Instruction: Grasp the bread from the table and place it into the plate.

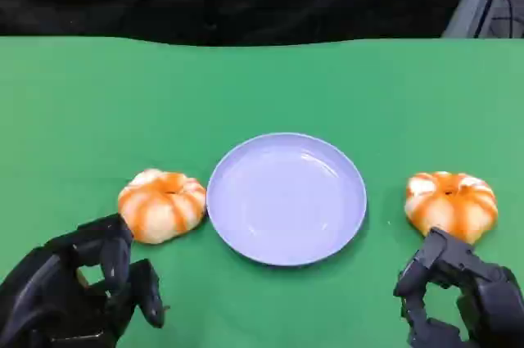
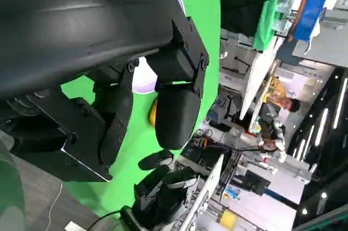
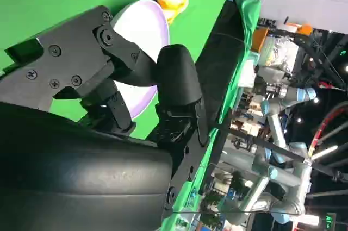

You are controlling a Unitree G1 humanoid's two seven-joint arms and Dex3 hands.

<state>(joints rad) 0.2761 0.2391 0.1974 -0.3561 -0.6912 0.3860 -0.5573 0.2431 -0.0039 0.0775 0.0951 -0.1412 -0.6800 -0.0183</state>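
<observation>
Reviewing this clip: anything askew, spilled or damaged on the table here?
Nothing stands out. The plate sits flat and empty, one bread on each side, both intact. The left hand and right hand hold nothing.

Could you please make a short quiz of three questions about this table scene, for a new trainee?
1. True or false: the plate already holds a bread.
2. Multiple choice: the left bread lies where? A) on the plate B) beside the plate, in front of the left hand C) in the right hand
3. Fill in: the right bread rests on the green ____.

Key:
1. False; the plate is empty.
2. B.
3. Table.
</observation>
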